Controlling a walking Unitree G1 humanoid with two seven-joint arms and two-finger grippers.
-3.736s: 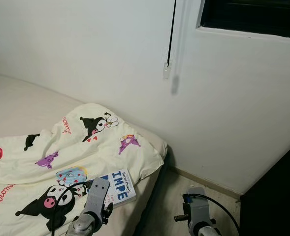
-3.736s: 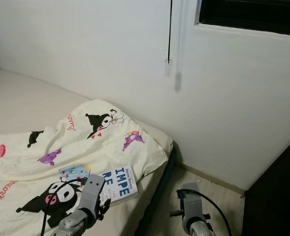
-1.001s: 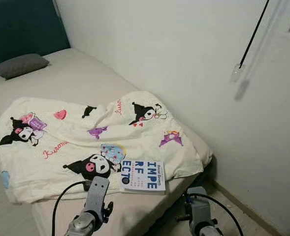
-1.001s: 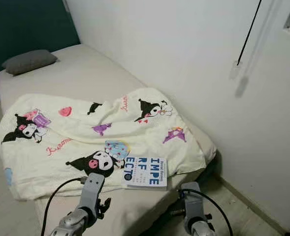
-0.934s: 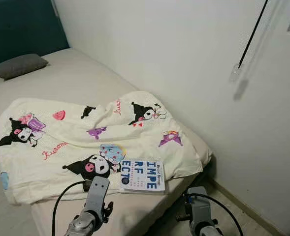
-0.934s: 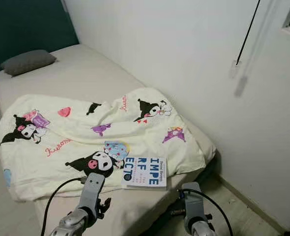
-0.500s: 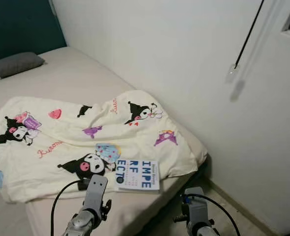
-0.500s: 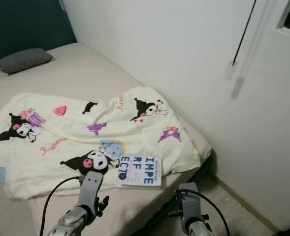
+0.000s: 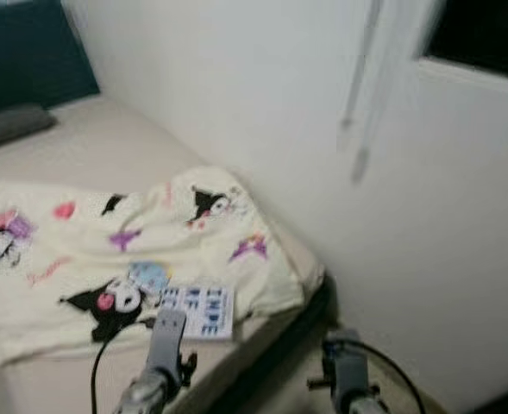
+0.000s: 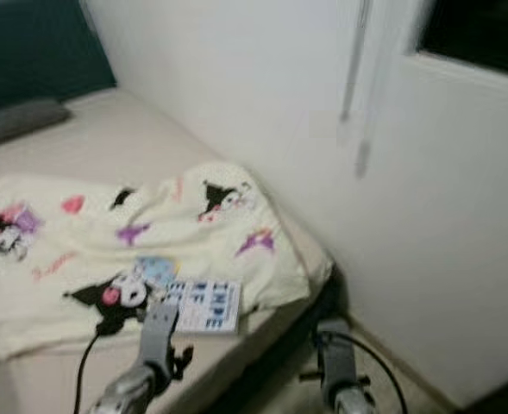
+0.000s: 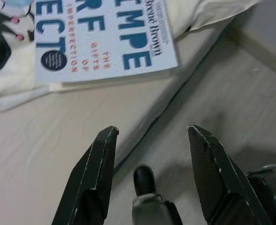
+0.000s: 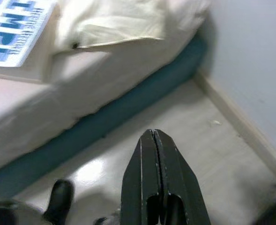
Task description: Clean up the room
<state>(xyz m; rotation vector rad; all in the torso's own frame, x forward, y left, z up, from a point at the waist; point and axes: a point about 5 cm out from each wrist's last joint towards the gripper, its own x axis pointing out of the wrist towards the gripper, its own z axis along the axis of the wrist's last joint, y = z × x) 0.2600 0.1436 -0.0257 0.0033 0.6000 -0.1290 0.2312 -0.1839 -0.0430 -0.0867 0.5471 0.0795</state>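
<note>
Head views smeared by motion blur; wrist views sharper, evenly lit.

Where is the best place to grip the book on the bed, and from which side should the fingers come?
Probably the long edge of the book nearest the foot of the bed. It lies flat, partly on the blanket, with that edge showing over bare mattress. The open left gripper could come in low from there.
</note>
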